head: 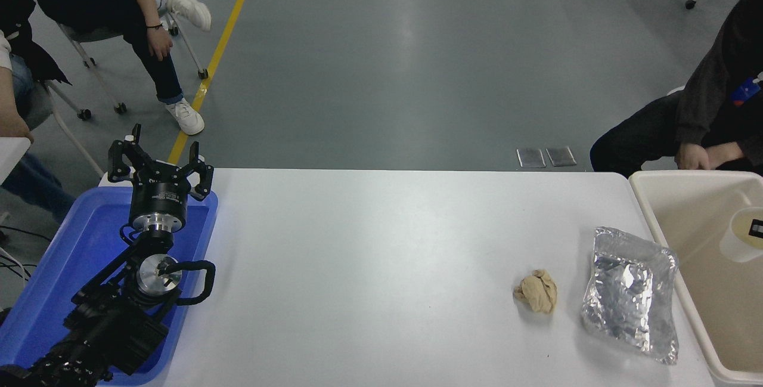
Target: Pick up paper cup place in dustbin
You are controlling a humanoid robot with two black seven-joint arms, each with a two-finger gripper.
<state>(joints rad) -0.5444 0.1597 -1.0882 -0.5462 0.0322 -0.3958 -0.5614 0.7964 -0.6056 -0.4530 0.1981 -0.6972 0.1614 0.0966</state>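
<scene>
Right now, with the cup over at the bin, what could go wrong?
1. Only a sliver of the right gripper shows at the rim of the cup, at the picture's edge. Whether it grips the cup cannot be told, so pulling away might drag the cup out of the bin.
2. The foil bag lies close to the bin's near wall; the withdrawing arm could brush it.
3. A person's hand rests just beyond the bin's far rim, near the arm's path.
</scene>
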